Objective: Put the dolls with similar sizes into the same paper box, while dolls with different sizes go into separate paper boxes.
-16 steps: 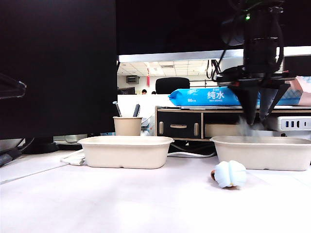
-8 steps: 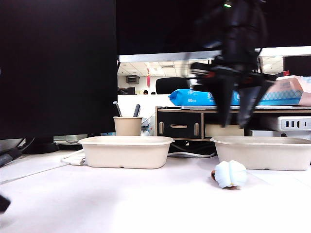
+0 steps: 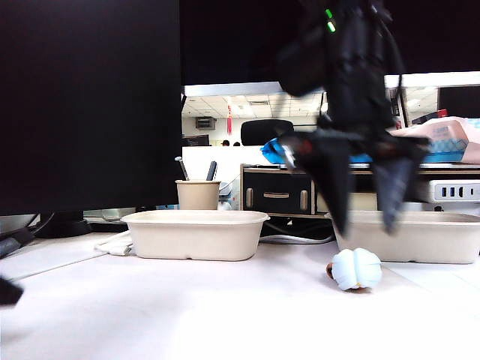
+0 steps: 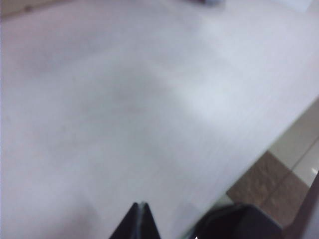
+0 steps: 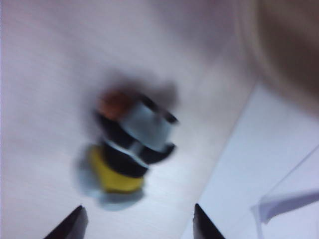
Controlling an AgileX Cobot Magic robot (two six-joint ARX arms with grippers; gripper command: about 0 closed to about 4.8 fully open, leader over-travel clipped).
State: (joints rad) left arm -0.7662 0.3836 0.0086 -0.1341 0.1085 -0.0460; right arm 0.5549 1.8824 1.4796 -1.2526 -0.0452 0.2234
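One pale blue rounded doll [image 3: 356, 268] lies on the white table just in front of the right paper box [image 3: 409, 237]. The left paper box [image 3: 195, 234] stands further left; neither box's inside shows. My right gripper [image 3: 366, 229] hangs open right above the doll, fingers about half spread. In the right wrist view the doll [image 5: 134, 134] is a blur of pale blue, black, yellow and orange, beyond the open right gripper [image 5: 138, 209], with the box rim [image 5: 279, 50] beside it. My left gripper [image 4: 141, 204] is shut over bare table, and only a dark tip [image 3: 7, 291] shows low at the exterior's left edge.
A beige cup with pens [image 3: 196, 193] stands behind the left box. A big black monitor [image 3: 90, 105] fills the left. A drawer unit [image 3: 276, 193] with a blue wipes pack [image 3: 307, 150] on top sits at the back. The table's edge and floor [image 4: 284, 159] show near the left gripper.
My right gripper has swung left from over the right box, come down over the pale blue doll, and opened wider. A dark part of the left arm has appeared at the lower left.
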